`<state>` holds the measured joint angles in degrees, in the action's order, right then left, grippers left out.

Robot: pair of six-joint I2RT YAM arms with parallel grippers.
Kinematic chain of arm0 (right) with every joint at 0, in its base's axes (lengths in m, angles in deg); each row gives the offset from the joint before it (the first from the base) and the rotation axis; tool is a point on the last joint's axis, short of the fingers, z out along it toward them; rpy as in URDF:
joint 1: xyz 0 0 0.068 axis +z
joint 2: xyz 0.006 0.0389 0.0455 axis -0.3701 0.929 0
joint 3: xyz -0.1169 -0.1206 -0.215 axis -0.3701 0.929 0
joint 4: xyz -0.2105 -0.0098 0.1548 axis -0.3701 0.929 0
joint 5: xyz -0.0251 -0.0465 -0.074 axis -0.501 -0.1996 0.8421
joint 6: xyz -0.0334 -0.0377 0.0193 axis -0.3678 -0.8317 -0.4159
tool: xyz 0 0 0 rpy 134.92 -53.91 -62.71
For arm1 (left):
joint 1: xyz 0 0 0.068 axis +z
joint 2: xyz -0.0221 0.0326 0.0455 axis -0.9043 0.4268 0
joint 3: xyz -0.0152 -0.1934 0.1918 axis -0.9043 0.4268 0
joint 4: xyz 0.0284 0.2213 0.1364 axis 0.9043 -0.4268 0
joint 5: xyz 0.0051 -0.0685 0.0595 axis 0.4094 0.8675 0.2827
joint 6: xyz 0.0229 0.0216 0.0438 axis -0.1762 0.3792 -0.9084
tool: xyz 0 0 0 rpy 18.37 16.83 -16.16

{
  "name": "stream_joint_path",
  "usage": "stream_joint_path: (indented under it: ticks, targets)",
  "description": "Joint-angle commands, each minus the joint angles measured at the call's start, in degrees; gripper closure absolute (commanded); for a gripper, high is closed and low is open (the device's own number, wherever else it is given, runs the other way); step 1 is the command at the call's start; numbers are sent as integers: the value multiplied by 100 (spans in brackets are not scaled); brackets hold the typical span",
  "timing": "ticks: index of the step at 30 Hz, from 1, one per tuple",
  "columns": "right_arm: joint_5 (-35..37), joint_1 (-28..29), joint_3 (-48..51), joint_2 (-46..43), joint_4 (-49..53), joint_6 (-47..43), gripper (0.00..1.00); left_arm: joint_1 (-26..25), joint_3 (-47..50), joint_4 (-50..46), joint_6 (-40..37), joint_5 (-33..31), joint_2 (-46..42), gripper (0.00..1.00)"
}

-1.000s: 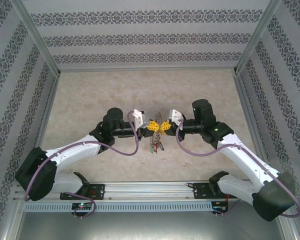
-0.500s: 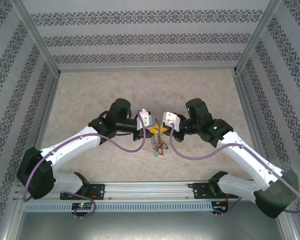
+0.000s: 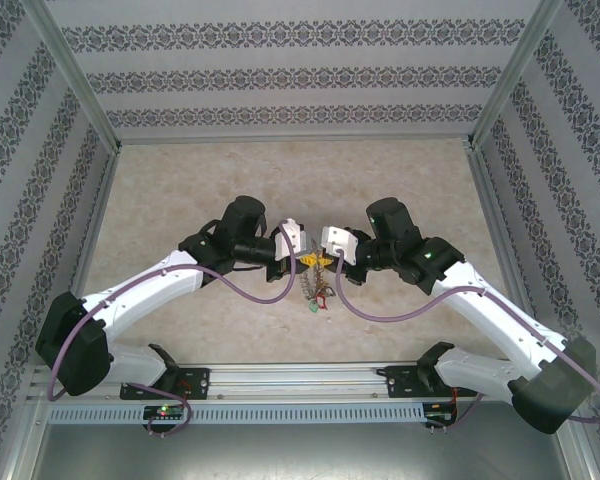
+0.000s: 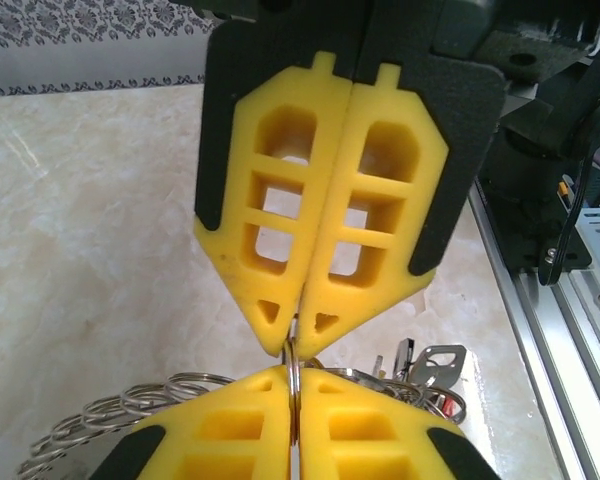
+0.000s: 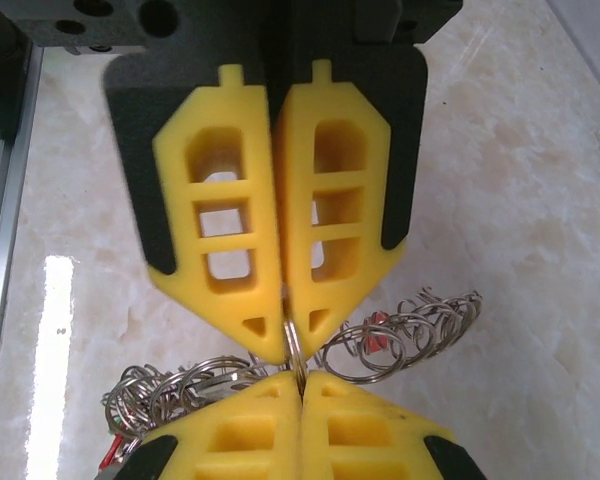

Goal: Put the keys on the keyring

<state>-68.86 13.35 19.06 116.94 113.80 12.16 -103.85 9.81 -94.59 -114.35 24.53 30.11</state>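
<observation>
Left wrist view: the left gripper (image 4: 294,388) is clamped tight on the thin rim of the keyring (image 4: 293,356). The right gripper (image 4: 297,338) pinches the same rim from opposite, tips nearly meeting. Small wire rings (image 4: 130,408) fan left and the keys (image 4: 432,365) cluster right, over the marbled table (image 4: 100,230). An aluminium rail (image 4: 565,310) runs alongside.

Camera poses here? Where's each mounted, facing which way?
Top external: above, behind the arms, looking down on them and the table.
Left wrist: on the left arm, facing along the left pincer to the right pincer.
Right wrist: mirrored, facing the left pincer.
Shared: both wrist views show both shut pincers nipping the keyring.
</observation>
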Motion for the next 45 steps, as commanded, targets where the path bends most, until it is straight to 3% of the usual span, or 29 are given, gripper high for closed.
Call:
stream_joint_path:
  ticks: [1, 4, 9, 14, 26, 29, 35, 41, 45]
  targets:
    - [-86, 70, -253, -18, -159, 2, 100, -97, -101, 324, 117, 168, 47, 100]
    - [-174, -17, -71, -86, -317, 192, 100, -96, 133, 1024, 466, 314, -21, 100]
    - [-1201, -672, 637, -199, -960, 556, 84, -79, 684, 2654, 1268, 566, -188, 100]
    - [-1838, -1026, 922, -136, -1430, 811, 83, -51, 974, 3998, 1957, 860, -77, 100]
    - [-2563, -1341, 958, -141, -2162, 1226, 84, -44, 1187, 6545, 3480, 1288, 599, 100]
    - [-2615, -1368, 954, -249, -2299, 1333, 84, -44, 1242, 6641, 3550, 1147, 665, 100]
    - [-2430, -1391, 935, -574, -2325, 1350, 89, -44, 1285, 5873, 3087, 940, 504, 100]
    - [-2381, -1398, 878, -581, -2222, 1334, 100, -44, 1203, 5381, 2872, 994, 492, 100]
    - [-2115, -1337, 665, -563, -1756, 1188, 100, -44, 975, 4014, 2159, 899, 298, 96]
